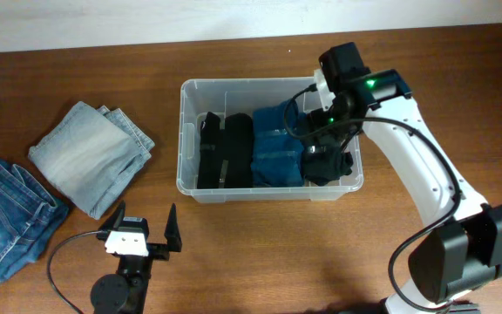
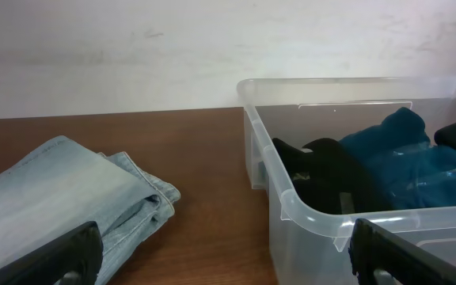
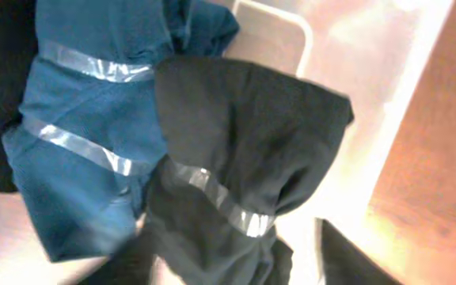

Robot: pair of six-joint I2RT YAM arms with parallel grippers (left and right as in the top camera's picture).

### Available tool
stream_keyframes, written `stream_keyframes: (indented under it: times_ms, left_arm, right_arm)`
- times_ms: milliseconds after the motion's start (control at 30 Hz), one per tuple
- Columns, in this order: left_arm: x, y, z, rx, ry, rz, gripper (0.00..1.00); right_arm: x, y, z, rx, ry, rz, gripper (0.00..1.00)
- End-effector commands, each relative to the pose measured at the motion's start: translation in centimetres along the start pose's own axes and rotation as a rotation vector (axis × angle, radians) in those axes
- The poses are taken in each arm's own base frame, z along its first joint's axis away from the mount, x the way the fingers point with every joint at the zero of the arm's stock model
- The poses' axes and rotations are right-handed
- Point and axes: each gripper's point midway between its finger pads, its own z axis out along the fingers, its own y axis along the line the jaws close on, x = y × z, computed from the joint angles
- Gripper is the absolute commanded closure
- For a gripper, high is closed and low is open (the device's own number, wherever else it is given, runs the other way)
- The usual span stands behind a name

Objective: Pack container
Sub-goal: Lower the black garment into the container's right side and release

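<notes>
The clear container [image 1: 184,131] stands mid-table and holds a black folded garment [image 1: 225,150] at its left and a blue one [image 1: 277,148] in the middle. At its right end is a black garment [image 1: 331,167] banded with clear tape, bunched below the fingers of my right gripper [image 1: 321,150]. In the right wrist view this black garment [image 3: 244,150] lies beneath my right gripper [image 3: 228,261], beside the blue garment [image 3: 85,134]. My left gripper [image 1: 146,228] hovers open and holds nothing near the front edge, facing the container's [image 2: 291,198] left wall.
Folded light-blue jeans [image 1: 90,157] lie left of the container, also low in the left wrist view as light-blue jeans [image 2: 62,198]. Darker jeans [image 1: 7,218] lie at the far left edge. Bare wood runs between the jeans and the bin.
</notes>
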Motion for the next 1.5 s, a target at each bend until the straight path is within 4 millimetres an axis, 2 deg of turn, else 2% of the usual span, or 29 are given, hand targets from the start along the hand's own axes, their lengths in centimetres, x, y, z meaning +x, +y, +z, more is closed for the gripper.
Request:
stream_keyframes:
  times_ms: [0,33,400,600,833,900,1067,1167,1367,1467]
  left_arm:
    - [0.2,0.2,0.0,-0.012,-0.001,0.015,0.00]
    - [0.2,0.2,0.0,-0.012,-0.001,0.015,0.00]
    - [0.2,0.2,0.0,-0.012,-0.001,0.015,0.00]
    - [0.2,0.2,0.0,-0.012,-0.001,0.015,0.01]
    - [0.2,0.2,0.0,-0.012,-0.001,0.015,0.00]
    - [0.2,0.2,0.0,-0.012,-0.001,0.015,0.00]
    - [0.2,0.2,0.0,-0.012,-0.001,0.015,0.01]
    - [0.2,0.2,0.0,-0.012,-0.001,0.015,0.00]
    - [0.2,0.2,0.0,-0.012,-0.001,0.015,0.00]
    - [0.2,0.2,0.0,-0.012,-0.001,0.015,0.00]
  right_arm:
    - [-0.2,0.1,-0.4,0.013,-0.009,-0.008,0.89]
    - [-0.1,0.1,-0.2,0.014,-0.006,-0.001,0.96]
    - [1.0,-0.1,2.9,0.039,0.008,0.036,0.96]
    - [1.7,0.0,5.9,0.038,-0.012,0.037,0.96]
    - [3.1,0.3,10.5,0.032,-0.043,0.039,0.96]
    - [3.4,0.4,11.2,0.030,-0.046,0.039,0.95]
    - [2.3,0.4,10.1,0.029,-0.069,0.039,0.92]
    - [0.8,0.2,7.8,0.029,-0.096,0.037,0.90]
    - [-2.6,-0.1,1.5,0.027,-0.152,0.038,0.87]
    - [-3.7,-0.4,-0.1,0.040,-0.184,0.042,0.87]
